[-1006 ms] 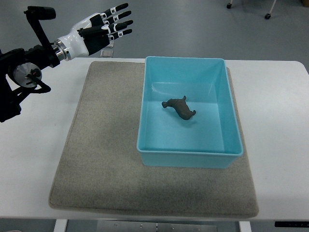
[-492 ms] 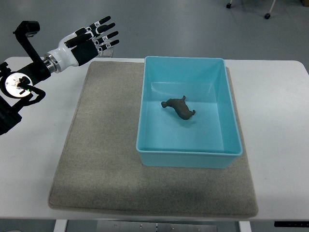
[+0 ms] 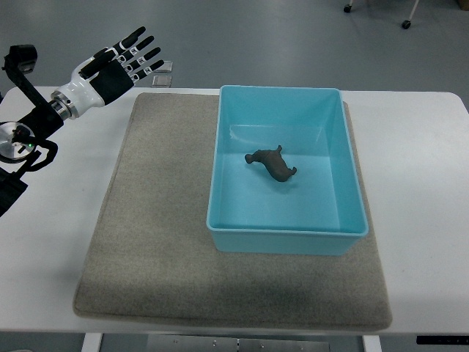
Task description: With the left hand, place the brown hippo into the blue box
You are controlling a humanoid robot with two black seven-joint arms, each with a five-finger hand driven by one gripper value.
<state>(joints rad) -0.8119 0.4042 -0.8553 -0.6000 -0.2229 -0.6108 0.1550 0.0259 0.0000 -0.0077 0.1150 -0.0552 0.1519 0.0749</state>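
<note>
The brown hippo [image 3: 272,163] is seen lying on the floor of the blue box [image 3: 286,233], roughly central; placement is judged done. The box is set on a grey mat [image 3: 154,220], toward the table's [image 3: 432,183] right side. The left hand [image 3: 110,67] is held empty with fingers spread wide, above the far-left corner, well clear of the box. No legible labels or writing are noted.

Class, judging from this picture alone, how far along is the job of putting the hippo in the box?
Done: the brown hippo lies on the floor of the blue box. In hand: nothing; the left robot hand is open, up by the table's far-left corner. Left: apparently nothing.
</note>
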